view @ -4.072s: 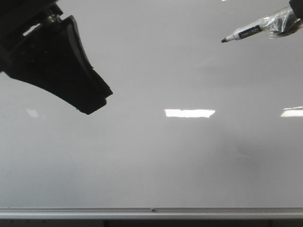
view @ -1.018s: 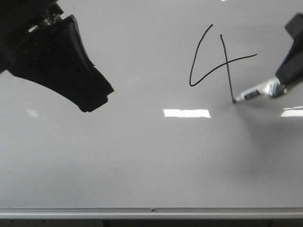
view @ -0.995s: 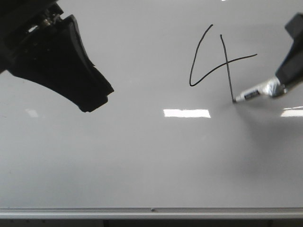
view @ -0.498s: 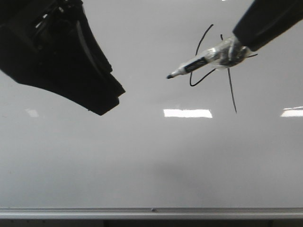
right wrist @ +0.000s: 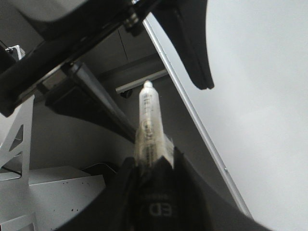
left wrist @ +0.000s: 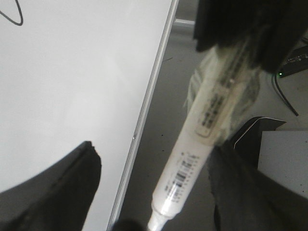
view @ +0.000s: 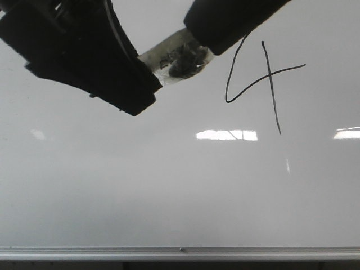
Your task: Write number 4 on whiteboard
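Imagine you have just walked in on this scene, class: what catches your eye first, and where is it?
First comes the number 4, thin black marker strokes on the upper right of the pale whiteboard. Next, the two dark arms meeting at the upper left: the right claw holds a white marker out between the open fingers of the left claw. Bright light glares lie across the board's middle.

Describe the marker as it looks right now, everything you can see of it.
The marker is a white plastic barrel with a printed label and barcode, its rear wrapped in clear tape. The right gripper is shut on that taped end. It is off the whiteboard, well clear of the 4, and points between the open left gripper's fingers, touching neither visibly. Its tip runs out of the left wrist view and hides behind the left gripper in front.
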Controlling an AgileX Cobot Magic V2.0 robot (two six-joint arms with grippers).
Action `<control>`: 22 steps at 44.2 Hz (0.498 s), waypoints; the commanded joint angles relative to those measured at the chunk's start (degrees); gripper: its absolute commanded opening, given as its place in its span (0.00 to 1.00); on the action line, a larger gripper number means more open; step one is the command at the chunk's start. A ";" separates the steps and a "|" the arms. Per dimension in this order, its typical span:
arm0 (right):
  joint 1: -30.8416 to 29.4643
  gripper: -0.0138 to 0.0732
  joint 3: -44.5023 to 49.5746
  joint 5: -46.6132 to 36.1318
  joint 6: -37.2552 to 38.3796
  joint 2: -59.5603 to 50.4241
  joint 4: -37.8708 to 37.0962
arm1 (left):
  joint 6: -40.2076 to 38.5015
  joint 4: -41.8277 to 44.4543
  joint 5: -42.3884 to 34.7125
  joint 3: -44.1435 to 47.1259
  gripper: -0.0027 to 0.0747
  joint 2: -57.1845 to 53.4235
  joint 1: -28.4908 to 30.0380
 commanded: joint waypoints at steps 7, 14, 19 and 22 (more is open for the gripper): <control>0.13 0.09 -1.99 -3.38 -0.63 0.22 4.33 | 0.09 -2.90 -0.89 -1.87 0.30 -1.68 -0.42; 0.13 0.09 -1.99 -3.66 -0.68 0.22 4.54 | 0.09 -2.90 -0.89 -1.87 0.07 -1.68 -0.42; 0.13 0.12 -1.99 -4.43 -0.68 0.22 4.54 | 0.17 -2.90 -0.89 -1.87 0.01 -1.68 -0.42; 0.13 0.24 -1.99 -5.17 -0.68 0.17 4.54 | 0.31 -2.76 -0.89 -1.87 0.01 -1.68 -0.42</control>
